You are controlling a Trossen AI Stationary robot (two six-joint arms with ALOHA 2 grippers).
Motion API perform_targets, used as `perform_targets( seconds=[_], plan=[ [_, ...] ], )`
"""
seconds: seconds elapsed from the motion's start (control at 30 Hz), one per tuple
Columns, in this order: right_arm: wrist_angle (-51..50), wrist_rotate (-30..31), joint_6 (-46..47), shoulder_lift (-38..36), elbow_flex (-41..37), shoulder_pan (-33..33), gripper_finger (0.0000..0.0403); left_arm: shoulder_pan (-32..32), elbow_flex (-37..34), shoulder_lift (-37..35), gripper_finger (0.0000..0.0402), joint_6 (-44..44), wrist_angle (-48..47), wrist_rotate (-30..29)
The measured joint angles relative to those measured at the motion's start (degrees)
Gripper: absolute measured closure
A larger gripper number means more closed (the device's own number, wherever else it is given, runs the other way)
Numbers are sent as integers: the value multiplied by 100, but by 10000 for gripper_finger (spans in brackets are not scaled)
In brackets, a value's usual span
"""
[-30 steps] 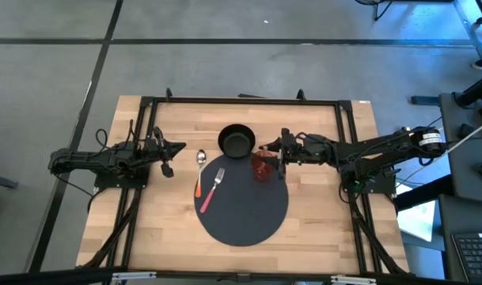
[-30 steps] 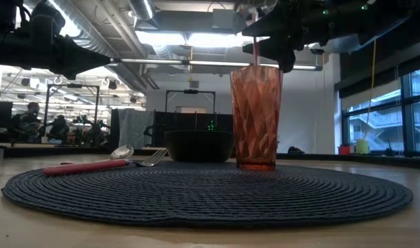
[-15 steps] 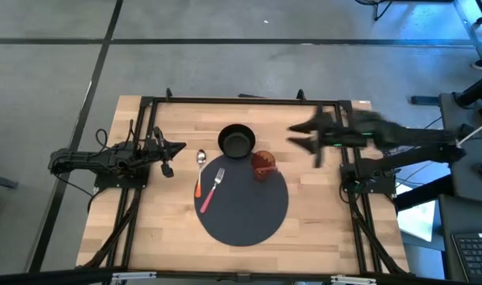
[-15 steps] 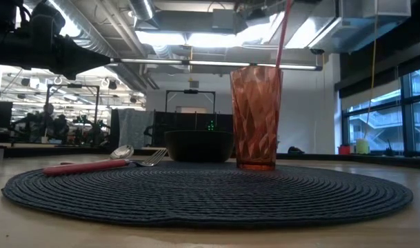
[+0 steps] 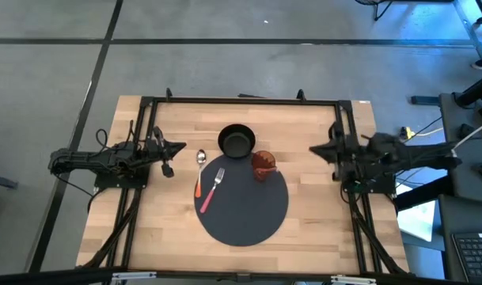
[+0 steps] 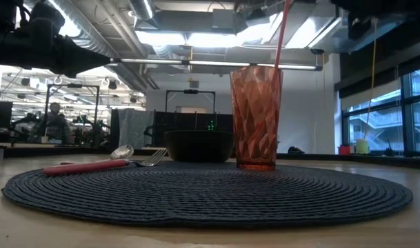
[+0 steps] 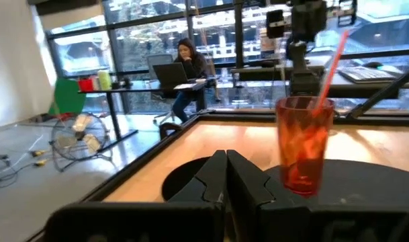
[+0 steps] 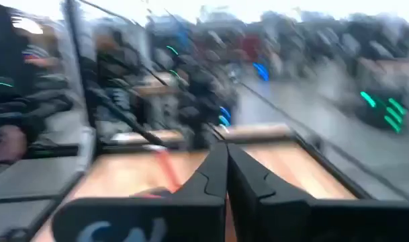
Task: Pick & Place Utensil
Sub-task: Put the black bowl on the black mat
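A red faceted cup (image 5: 263, 165) (image 6: 256, 117) stands on the far right part of the round dark placemat (image 5: 242, 207). A thin red straw (image 6: 282, 31) (image 7: 329, 67) stands in the cup, leaning on the rim. A red-handled fork (image 5: 209, 190) lies on the mat's left part, and a spoon (image 5: 201, 157) lies on the wood beside it. My right gripper (image 5: 313, 149) (image 8: 225, 168) is shut, empty, well to the right of the cup. My left gripper (image 5: 179, 147) (image 7: 225, 176) waits shut at the table's left, pointing toward the cup.
A black bowl (image 5: 237, 141) (image 6: 199, 146) stands just beyond the mat's far edge, next to the cup. A dark metal frame (image 5: 241, 100) runs along the table's far and side edges. Bare wood (image 5: 320, 198) shows to the right of the mat.
My right gripper has let go of the red straw above the cup, drawn back toward the table's right edge and shut. The straw, held upright before, now leans tilted in the cup. The cup has stayed where it was.
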Motion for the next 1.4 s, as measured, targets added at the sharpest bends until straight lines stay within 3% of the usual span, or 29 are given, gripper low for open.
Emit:
perform_targets(
  seconds=[0.13, 0.33, 0.47, 0.57, 0.63, 0.8, 0.9, 1.03, 1.2, 1.4],
  plan=[
    [1205, -388, -306, -271, -755, 0, 394, 0, 3, 14, 398, -288, 35, 138],
    [1912, -286, -638, -404, -1513, -65, 394, 2, 635, 729, 398, -1038, -605, -582],
    [1950, 130, -735, -407, -1627, -162, 394, 2, 1642, 1918, 398, -958, -766, -831],
    [2027, 290, -778, -405, -1627, -232, 393, 141, 2766, 3201, 398, -977, -1726, -1652],
    [2068, 333, -851, -407, -1627, -262, 393, 373, 3597, 4137, 398, -966, -2470, -1763],
    [2137, 334, -989, -405, -1627, -323, 393, 964, 5099, 6177, 398, -165, -3699, -1065],
    [2202, 335, -1039, -405, -1627, -326, 393, 1202, 5536, 7028, 398, 477, -3825, -211],
    [2201, 333, -1036, -405, -1627, -326, 393, 1418, 5873, 7879, 398, 587, -3807, 799],
    [2126, 333, -1010, -404, -1627, -326, 393, 1539, 6043, 8630, 381, 760, -3864, 992],
    [2113, 333, -1034, -403, -1627, -326, 393, 1650, 6067, 9146, 314, 1109, -3807, 1280]
  ],
)
